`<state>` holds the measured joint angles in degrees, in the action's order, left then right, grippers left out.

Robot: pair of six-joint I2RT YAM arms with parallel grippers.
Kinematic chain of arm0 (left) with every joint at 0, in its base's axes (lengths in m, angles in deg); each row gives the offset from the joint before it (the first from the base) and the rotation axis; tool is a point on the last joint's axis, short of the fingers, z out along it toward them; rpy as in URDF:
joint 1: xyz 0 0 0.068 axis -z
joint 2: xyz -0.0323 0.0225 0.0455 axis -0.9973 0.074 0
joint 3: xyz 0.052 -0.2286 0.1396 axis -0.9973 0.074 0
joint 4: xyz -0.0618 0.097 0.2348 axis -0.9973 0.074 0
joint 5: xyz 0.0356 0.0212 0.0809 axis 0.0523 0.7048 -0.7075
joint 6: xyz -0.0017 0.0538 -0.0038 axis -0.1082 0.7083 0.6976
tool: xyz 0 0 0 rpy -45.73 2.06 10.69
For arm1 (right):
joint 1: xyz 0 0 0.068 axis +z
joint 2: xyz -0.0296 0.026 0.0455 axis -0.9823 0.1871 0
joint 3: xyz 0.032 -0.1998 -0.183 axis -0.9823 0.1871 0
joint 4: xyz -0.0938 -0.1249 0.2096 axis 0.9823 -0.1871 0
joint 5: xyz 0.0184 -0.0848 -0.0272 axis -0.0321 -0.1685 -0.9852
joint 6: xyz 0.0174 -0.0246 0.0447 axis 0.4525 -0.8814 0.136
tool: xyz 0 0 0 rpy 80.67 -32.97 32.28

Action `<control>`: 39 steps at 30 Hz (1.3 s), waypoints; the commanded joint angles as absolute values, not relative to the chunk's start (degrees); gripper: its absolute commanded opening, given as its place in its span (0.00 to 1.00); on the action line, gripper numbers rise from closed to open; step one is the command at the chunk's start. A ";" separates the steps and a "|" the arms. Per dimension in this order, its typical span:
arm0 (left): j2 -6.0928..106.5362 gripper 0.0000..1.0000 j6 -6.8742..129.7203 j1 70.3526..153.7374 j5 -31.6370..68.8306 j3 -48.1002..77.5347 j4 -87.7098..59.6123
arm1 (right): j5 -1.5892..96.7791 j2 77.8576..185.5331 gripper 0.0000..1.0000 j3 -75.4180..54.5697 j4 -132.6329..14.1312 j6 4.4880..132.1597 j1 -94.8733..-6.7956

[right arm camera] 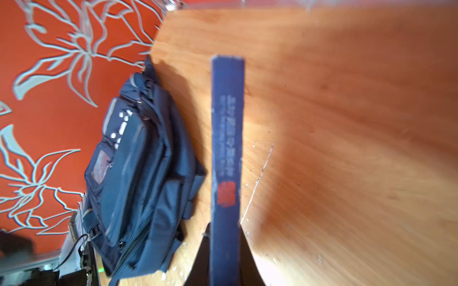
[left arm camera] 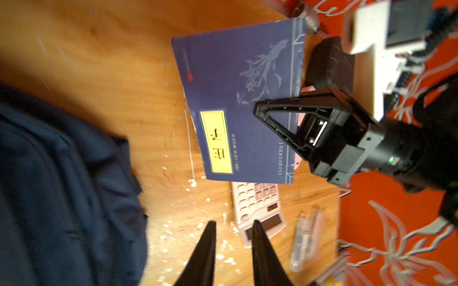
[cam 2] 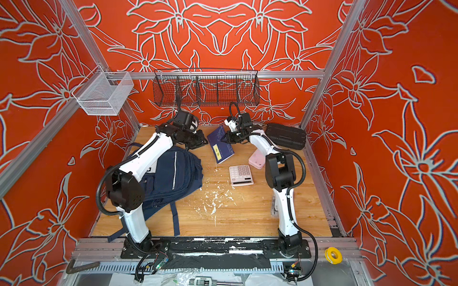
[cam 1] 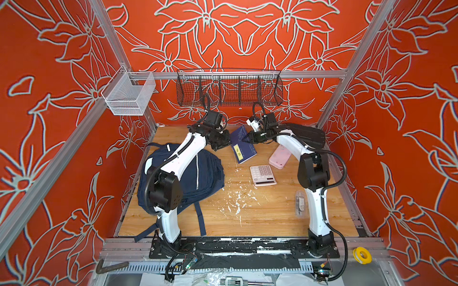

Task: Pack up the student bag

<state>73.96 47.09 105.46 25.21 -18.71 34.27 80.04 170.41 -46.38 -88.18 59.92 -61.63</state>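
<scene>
1. The wooden desk shows whole only in both top views. Each wrist view catches just a part of it, flecked with white chips.
2. The student bag, navy, lies flat on the left side of the desk, partly under the left arm, with its straps trailing toward the near edge. The right wrist view shows the student bag from the side, zipped pockets stacked. The left wrist view gives only a blurred corner of it.
3. A black ribbed hard case sits at the far right corner and is plain in the top views and partly seen in the left wrist view.
4. A blue book is tilted between the two arms, apart from the bag. The left wrist view shows its cover with a yellow label. The right wrist view shows only the spine.
5. The right end effector is clamped on the book's edge, its fingers on either side of the spine in the right wrist view.
6. The left end effector has its fingers apart with nothing between them, seen only in its own wrist view.
7. A pink calculator lies just beside the book.
8. A pink case lies partly under the right arm.
9. A clear packet lies by the right arm.
</scene>
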 commanded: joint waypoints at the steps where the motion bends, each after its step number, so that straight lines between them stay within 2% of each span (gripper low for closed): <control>1: 70.46 0.45 58.67 105.27 20.05 -20.27 34.57 | 83.20 162.31 0.00 -44.53 -89.29 53.03 -61.55; 5: 66.76 0.58 73.51 105.32 17.71 -19.98 32.92 | 85.03 156.97 0.00 -41.62 -93.56 46.16 -61.53; 7: 64.88 0.62 81.03 105.35 17.60 -18.44 31.53 | 85.52 154.26 0.00 -39.81 -95.57 42.23 -61.39; 9: 62.67 0.71 86.97 105.33 17.98 -16.43 29.73 | 86.25 151.52 0.00 -37.84 -97.15 38.41 -61.40; 11: 60.49 0.76 93.38 105.27 21.00 -15.09 29.24 | 86.44 148.48 0.00 -35.57 -98.03 34.78 -61.30; 16: 54.48 0.80 105.78 105.35 33.44 -8.23 25.61 | 88.34 143.66 0.00 -31.27 -100.17 26.82 -60.77; 19: 52.13 0.81 110.00 105.33 40.20 -3.47 21.40 | 90.09 141.93 0.00 -29.46 -101.05 23.45 -60.26; 25: 53.81 0.81 112.33 105.44 46.78 -2.78 21.59 | 93.63 139.76 0.00 -26.79 -101.57 16.87 -58.79; 32: 56.10 0.78 113.41 105.71 48.00 -2.81 22.43 | 97.20 139.08 0.00 -26.15 -102.50 12.15 -57.88; 39: 56.70 0.71 112.74 105.71 50.29 -2.11 23.09 | 100.05 139.48 0.00 -26.40 -104.79 8.30 -57.60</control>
